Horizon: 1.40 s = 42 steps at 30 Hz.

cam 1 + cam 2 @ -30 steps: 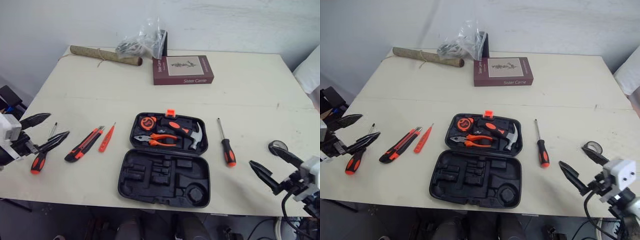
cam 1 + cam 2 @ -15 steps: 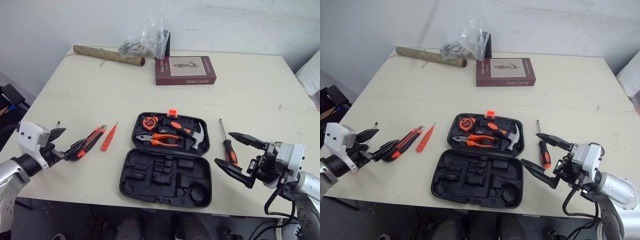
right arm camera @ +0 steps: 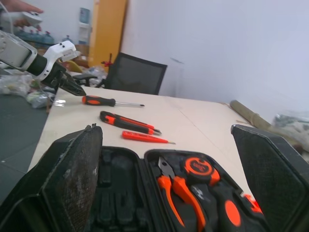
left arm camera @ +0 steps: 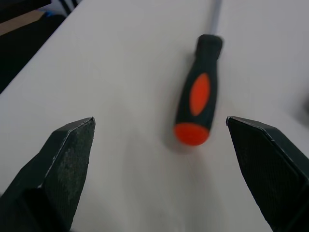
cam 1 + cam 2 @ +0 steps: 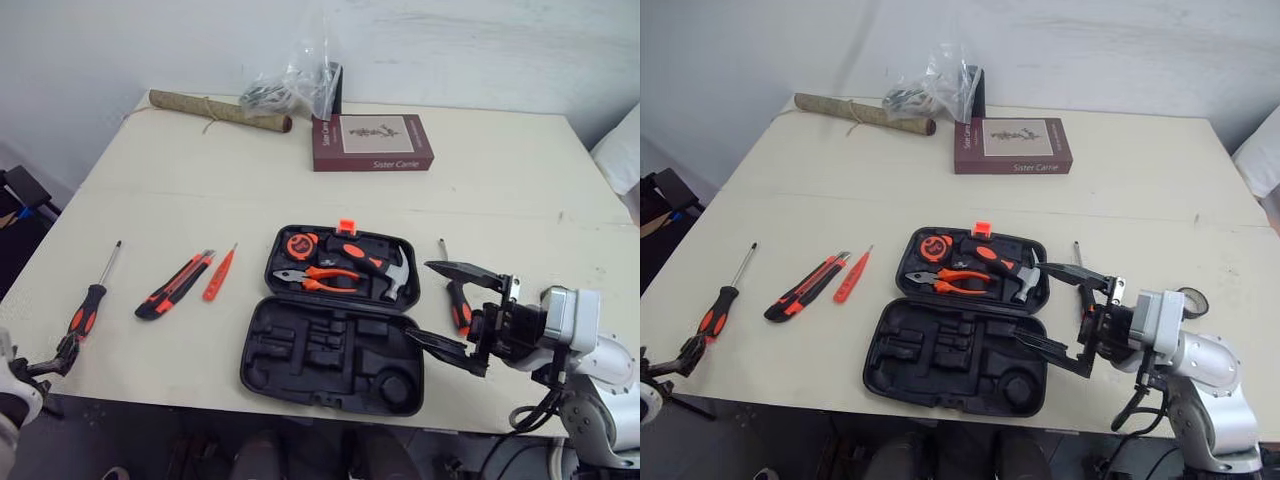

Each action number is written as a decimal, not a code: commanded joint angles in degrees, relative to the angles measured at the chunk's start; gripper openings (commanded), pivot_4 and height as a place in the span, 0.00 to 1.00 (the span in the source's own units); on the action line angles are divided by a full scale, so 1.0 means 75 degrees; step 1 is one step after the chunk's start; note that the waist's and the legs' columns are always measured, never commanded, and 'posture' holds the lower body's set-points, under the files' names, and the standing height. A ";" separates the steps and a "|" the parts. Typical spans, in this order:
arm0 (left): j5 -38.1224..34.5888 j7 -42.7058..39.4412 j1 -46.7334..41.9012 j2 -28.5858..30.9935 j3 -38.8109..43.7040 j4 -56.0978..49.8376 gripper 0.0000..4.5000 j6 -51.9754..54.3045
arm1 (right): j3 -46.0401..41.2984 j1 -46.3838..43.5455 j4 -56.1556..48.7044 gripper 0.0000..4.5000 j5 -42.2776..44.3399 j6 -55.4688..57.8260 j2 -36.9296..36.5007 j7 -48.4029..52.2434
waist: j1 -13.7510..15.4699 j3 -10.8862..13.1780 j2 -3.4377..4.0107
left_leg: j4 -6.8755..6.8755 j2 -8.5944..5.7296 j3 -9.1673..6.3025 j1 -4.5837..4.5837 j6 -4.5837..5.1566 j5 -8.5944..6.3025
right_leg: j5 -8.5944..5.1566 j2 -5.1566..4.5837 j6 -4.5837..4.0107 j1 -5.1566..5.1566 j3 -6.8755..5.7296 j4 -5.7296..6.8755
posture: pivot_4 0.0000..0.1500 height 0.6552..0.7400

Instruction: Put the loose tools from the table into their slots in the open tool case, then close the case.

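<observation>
Right pincer (image 5: 417, 298) gapes at the right edge of the tool case (image 5: 262, 345).

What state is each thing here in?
Tool case, open
Pliers, in case
Hammer, in case
Tape measure, in case
Left screwdriver, loose on table
Utility knife, loose on table
Slim red screwdriver, loose on table
Right screwdriver, loose on table
Left end effector, open
Right end effector, open

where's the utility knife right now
In the left eye view the utility knife lies on the table at the robot's left, between the black-and-orange screwdriver and the thin orange tester, left of the open tool case.
</observation>
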 commanded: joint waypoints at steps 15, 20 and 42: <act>0.0147 -0.1397 -0.1391 0.2324 -0.1388 0.2323 0.98 0.0806 | 0.0731 -0.0944 0.0470 0.99 -0.0061 0.0356 -0.0167 0.0295 | -0.0042 0.0001 0.0002 | -0.0009 0.0001 0.0002 -0.0005 -0.0020 0.0009 | -0.0002 -0.0003 -0.0004 -0.0012 -0.0002 -0.0004 | 1.00 1.00; 0.0292 -0.2152 -0.1588 0.2783 -0.2053 0.3073 0.93 0.0692 | 0.0911 -0.1116 0.0664 1.00 -0.0141 0.0283 -0.0087 0.0434 | -0.0019 0.0003 0.0007 | -0.0009 -0.0003 0.0001 -0.0006 -0.0022 0.0009 | -0.0002 -0.0009 -0.0004 -0.0013 -0.0002 -0.0003 | 1.00 1.00; -0.0377 -0.5983 -0.2025 0.3346 -0.1946 0.1801 0.18 -0.3887 | 0.0170 -0.0886 0.0809 1.00 -0.0053 0.0340 -0.0408 0.0420 | -0.0025 0.0014 0.0009 | 0.0009 -0.0017 -0.0020 -0.0078 -0.0035 0.0022 | 0.0001 -0.0029 -0.0001 -0.0057 -0.0032 -0.0009 | 1.00 1.00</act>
